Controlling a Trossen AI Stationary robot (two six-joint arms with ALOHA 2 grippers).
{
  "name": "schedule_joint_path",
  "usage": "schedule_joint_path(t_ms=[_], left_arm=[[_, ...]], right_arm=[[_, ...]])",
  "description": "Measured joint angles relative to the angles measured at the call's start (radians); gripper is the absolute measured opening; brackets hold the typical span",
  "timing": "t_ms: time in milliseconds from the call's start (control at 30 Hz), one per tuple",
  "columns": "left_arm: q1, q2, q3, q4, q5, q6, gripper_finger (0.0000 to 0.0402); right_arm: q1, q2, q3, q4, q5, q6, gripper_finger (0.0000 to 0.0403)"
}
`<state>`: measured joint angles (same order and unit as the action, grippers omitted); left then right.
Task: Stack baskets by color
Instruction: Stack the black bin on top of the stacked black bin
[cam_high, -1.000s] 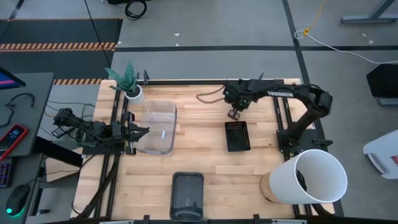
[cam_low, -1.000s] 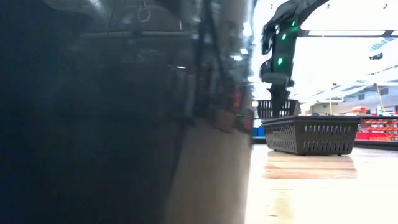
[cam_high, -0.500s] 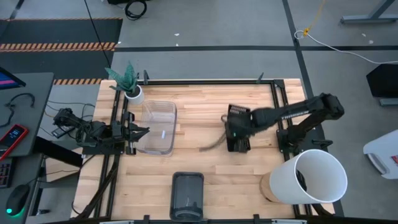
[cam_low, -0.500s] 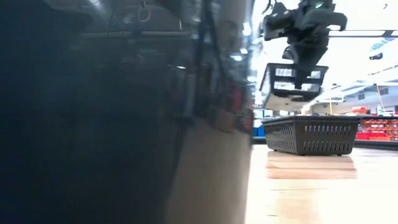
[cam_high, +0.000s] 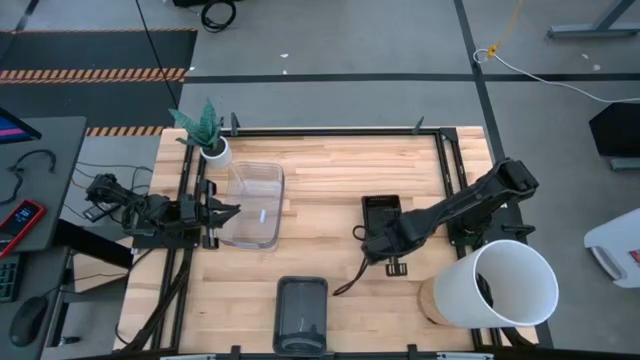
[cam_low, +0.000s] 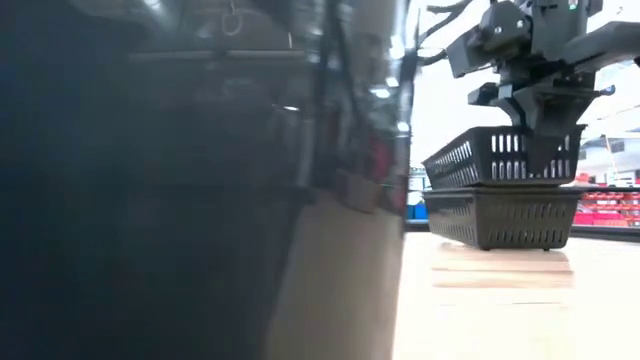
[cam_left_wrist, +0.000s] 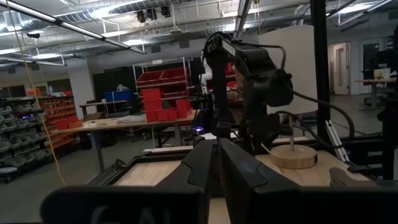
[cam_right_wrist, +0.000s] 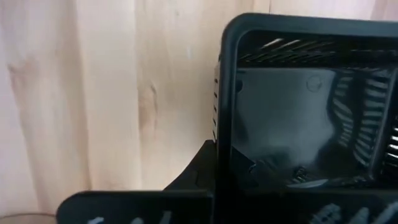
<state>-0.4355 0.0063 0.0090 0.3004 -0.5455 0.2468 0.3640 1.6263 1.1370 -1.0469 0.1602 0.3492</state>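
Note:
In the low view a black slotted basket (cam_low: 490, 158) hangs tilted just over a second black basket (cam_low: 500, 215) that rests with its bottom on the table. My right gripper (cam_low: 540, 168) is shut on the upper one, at its near end (cam_high: 384, 240). Whether the two baskets touch, I cannot tell. Clear baskets (cam_high: 255, 205) sit nested at the table's left. My left gripper (cam_high: 226, 210) waits beside them, level and shut, touching nothing. A dark grey basket (cam_high: 300, 312) stands at the near edge and fills the low view's left half. My right gripper holds the upper black basket by its near end wall (cam_right_wrist: 222, 124), one finger (cam_right_wrist: 193, 171) outside and the other inside. The fingers come from above, pointing down. The basket is tilted, one end higher, right above the lower basket's rim (cam_low: 500, 190).
A big white bucket (cam_high: 505, 285) lies at the near right corner over a round wooden disc (cam_high: 432, 300). A small potted plant (cam_high: 210, 145) stands at the far left corner. A loose cable (cam_high: 347, 283) trails from the right arm. Bare wood lies in the table's middle.
My right gripper has swung from the table's far side toward its near edge, rolling as it went. It carried the black basket clear of the table, over the other black basket. That basket now hangs low and tilted, right above the lower one.

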Motion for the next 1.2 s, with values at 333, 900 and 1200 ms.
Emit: schedule_joint_path(t_ms=[333, 900, 1200], left_arm=[[0.000, 0.000, 0.000, 0.000, 0.000, 0.000, 0.0026], [0.000, 0.000, 0.000, 0.000, 0.000, 0.000, 0.0032], [0.000, 0.000, 0.000, 0.001, 0.000, 0.000, 0.0034]], right_arm=[[-0.001, 0.004, 0.000, 0.000, 0.014, 0.018, 0.0041], [-0.001, 0.004, 0.000, -0.044, 0.122, 0.086, 0.0070], [0.013, 0.004, 0.000, -0.038, 0.161, 0.125, 0.0071]])
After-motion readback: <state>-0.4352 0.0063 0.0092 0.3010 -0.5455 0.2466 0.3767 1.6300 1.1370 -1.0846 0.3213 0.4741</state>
